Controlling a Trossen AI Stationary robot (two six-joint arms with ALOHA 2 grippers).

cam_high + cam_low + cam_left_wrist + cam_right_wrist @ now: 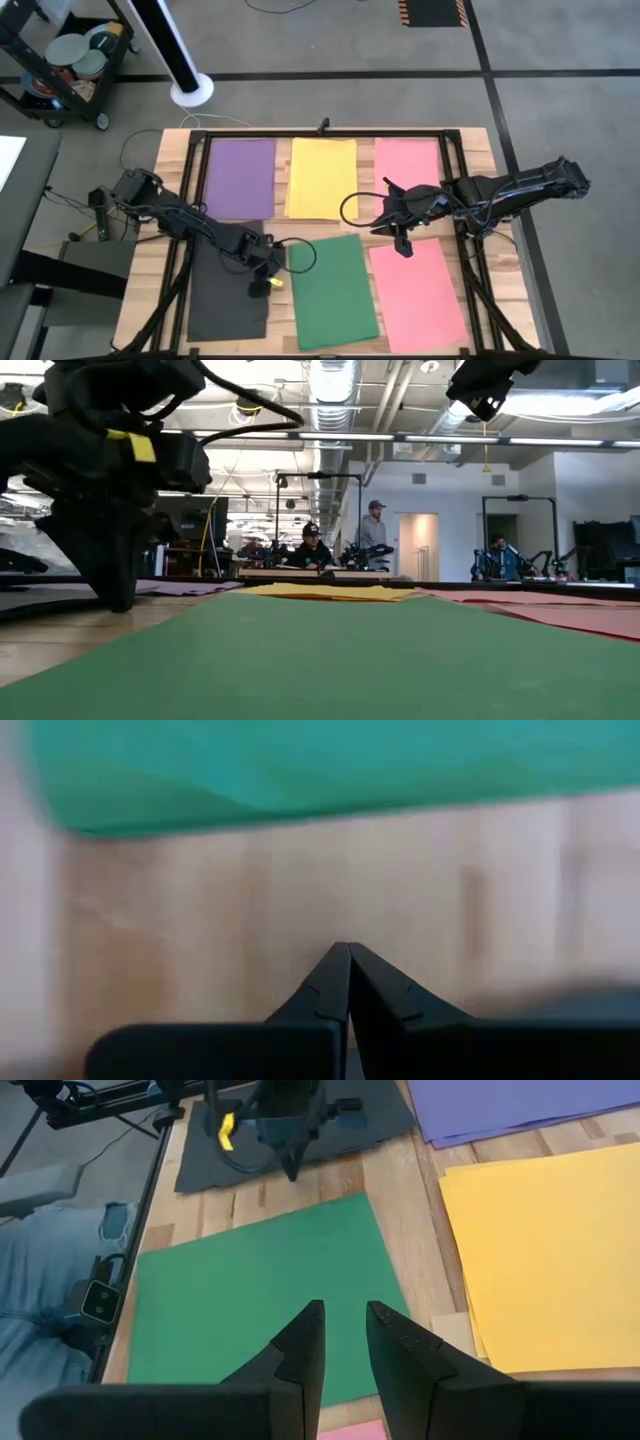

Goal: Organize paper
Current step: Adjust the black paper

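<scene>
Table: a wooden table (150, 285) carries six lots of paper in two rows of three; a dark frame rail runs round them
Far row: purple paper (241, 177) on the left, yellow paper (321, 178) in the middle, a pink sheet (407, 163) on the right; in the right wrist view the yellow shows layered edges, so it reads as a stack
Near row: black paper (222, 295) on the left, green sheet (332, 291) in the middle, a second pink sheet (417, 289) on the right; all lie flat and apart, bare wood between them
Left gripper: left gripper (262, 287) is down at the right edge of the black paper, beside the green sheet; its fingers (330, 982) are pressed together with nothing between them, tips over bare wood just short of the green edge
Right gripper: right gripper (402, 245) hangs above the gap between the far pink sheet and the near one; its fingers (303, 1342) stand a little apart, nothing between them, pointing over the green sheet
In the way: looped cables trail off both arms over the middle of the table; the left arm lies across the black paper
Around: a cart of stacked discs (72, 62) stands off the far left corner; a white post base (191, 91) sits behind the table
Room behind: people (311, 547) are seen beyond the table in the low view; a knee in jeans (45, 1260) shows at the table edge in the right wrist view
</scene>
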